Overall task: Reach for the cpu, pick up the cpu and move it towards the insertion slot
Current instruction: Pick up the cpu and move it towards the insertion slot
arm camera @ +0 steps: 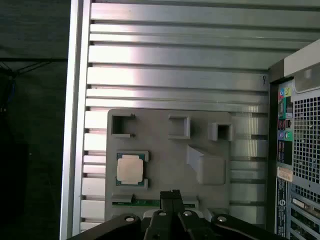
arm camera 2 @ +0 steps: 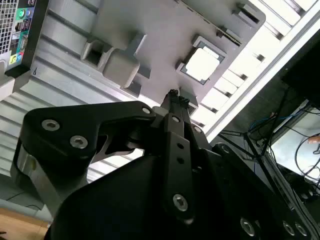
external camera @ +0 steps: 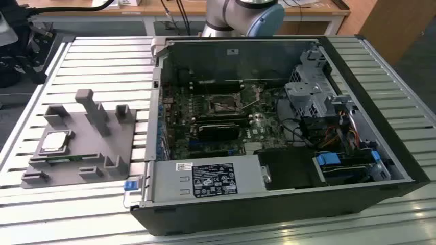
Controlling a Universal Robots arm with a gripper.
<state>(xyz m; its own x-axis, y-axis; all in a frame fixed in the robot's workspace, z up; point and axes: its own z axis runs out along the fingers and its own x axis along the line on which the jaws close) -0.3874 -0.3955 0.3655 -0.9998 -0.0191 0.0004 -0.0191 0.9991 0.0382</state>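
Cpu: I see the cpu (arm camera: pixel 130 168) lying flat, metal side up, in a square pocket of the gray holder (arm camera: pixel 165 150). Nothing touches it.
Cpu in the exterior view: it (external camera: pixel 56 142) sits on the part of the holder (external camera: pixel 89 148) toward the exterior view's left, well apart from the computer case (external camera: pixel 272 209).
Memory stick: a thin green memory stick (arm camera: pixel 150 203) lies in a groove just beside the cpu pocket.
Gripper: the gripper (arm camera: pixel 171 193) hangs over the holder and holds nothing. In the first wrist view its tip appears near the memory stick and a little aside from the cpu.
Jaws: pressed together, with no gap that I can see, in both wrist views (arm camera 2: pixel 173 95).
Insertion slot: the dark square insertion slot (external camera: pixel 223 106) is on the board inside the open case, far from the cpu.
Arm: a part of the arm (external camera: pixel 238 15) shows behind the case.
Table: holder and case both stand on the metal table (external camera: pixel 102 56) with long ribs.
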